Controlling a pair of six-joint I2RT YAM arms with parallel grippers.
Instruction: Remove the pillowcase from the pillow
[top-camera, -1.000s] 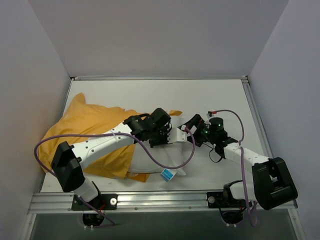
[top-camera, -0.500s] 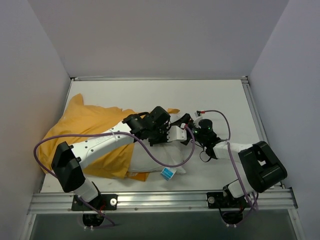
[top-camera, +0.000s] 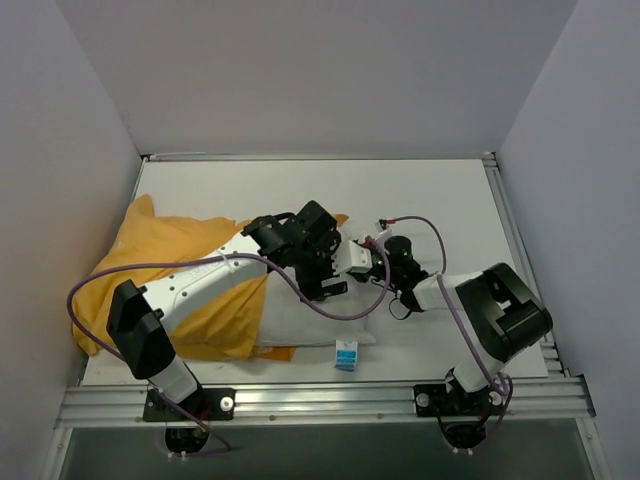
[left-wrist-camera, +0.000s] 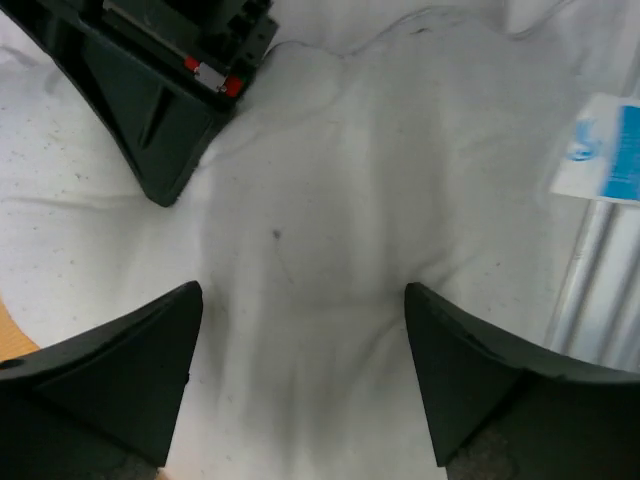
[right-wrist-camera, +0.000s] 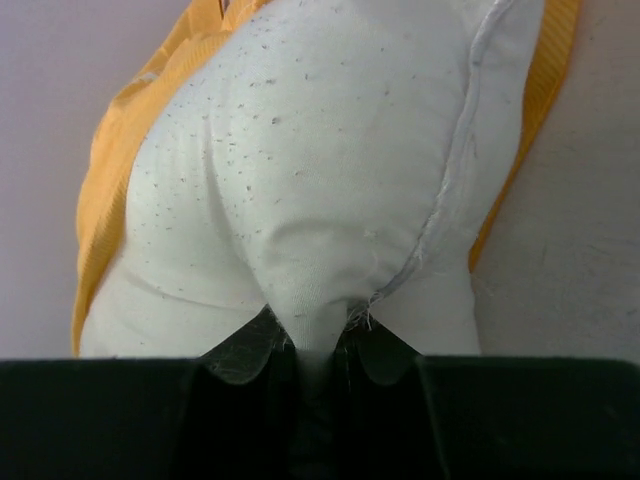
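Well, the white table (top-camera: 440, 195) carries it all, and I'll place everything from the pillow (top-camera: 300, 325) lying near its front edge. The orange pillowcase (top-camera: 170, 260) is the biggest thing on it, heaped over the pillow's left end, with a thin strip showing under the near side. The right end of the pillow is bare white.

The left gripper (left-wrist-camera: 302, 288) hangs over that bare part, just above the middle, fingers spread wide with nothing between them. The right gripper (right-wrist-camera: 315, 345) sits at the pillow's far right corner, jaws pinched tight on a small fold of the white cloth by the seam. A blue tag (top-camera: 346, 354) sticks out at the near right corner.

What worries me is that the right-hand pinch holds very little cloth, so a hard tug could let the corner slip free. And if the left gripper closes where it is, it would catch pillow rather than orange cover, and nothing would come off. The purple cable (top-camera: 330, 315) hanging from the left arm above the pillow could also snag.
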